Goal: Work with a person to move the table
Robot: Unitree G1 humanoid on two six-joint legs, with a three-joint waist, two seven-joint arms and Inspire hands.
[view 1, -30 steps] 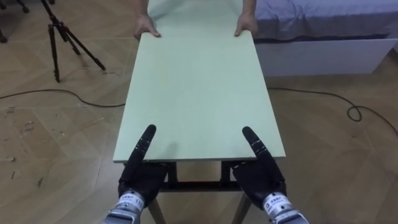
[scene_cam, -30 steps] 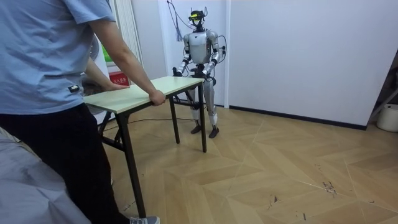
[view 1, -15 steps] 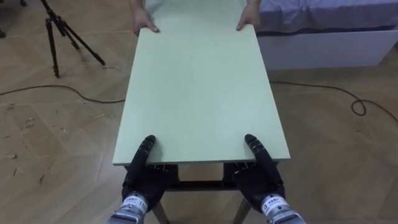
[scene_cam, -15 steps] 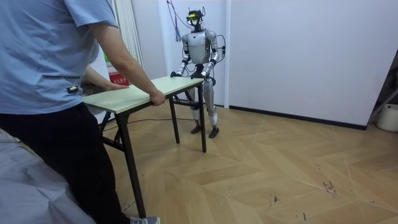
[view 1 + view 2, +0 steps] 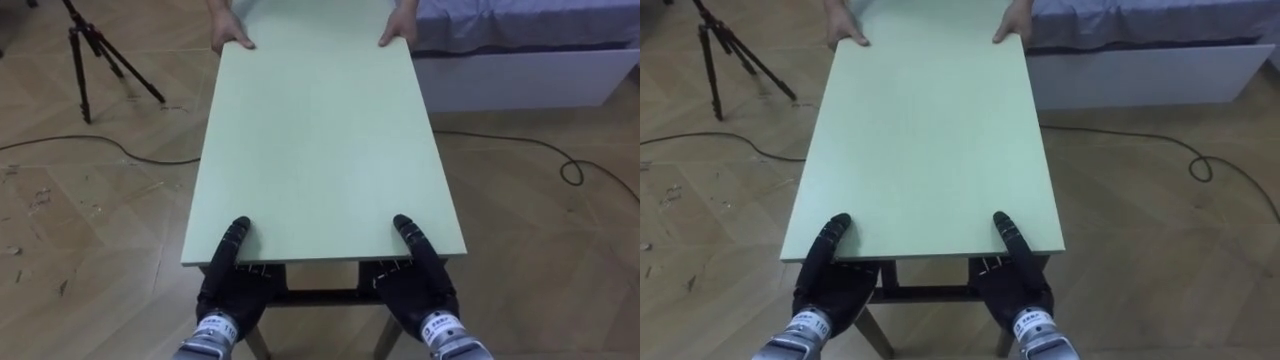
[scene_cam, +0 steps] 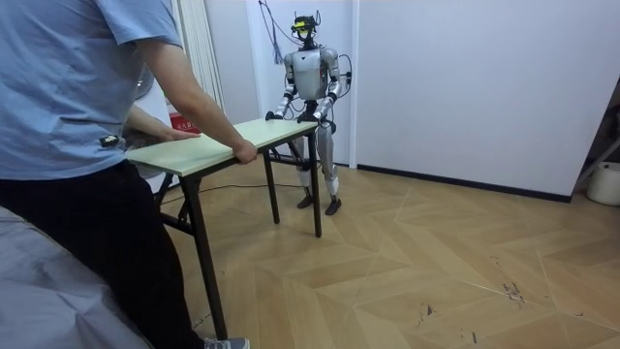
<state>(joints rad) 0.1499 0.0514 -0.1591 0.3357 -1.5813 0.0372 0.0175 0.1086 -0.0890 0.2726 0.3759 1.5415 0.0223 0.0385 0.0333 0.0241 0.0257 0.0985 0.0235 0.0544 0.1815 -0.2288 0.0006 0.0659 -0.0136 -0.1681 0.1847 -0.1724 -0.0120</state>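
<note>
Reaching in from the bottom of the frame, the left hand (image 5: 230, 268) and the right hand (image 5: 418, 270) each rest a thumb on the near end of the pale green rectangular tabletop (image 5: 320, 150); the grip beneath I cannot tell. At the frame's top a person's hands (image 5: 231, 36) hold the far end. Uneven walking pace could pull the edge free.

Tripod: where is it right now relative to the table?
In the left eye view the tripod stands on the floor at upper left, on the robot's left of the table's far end.
</note>
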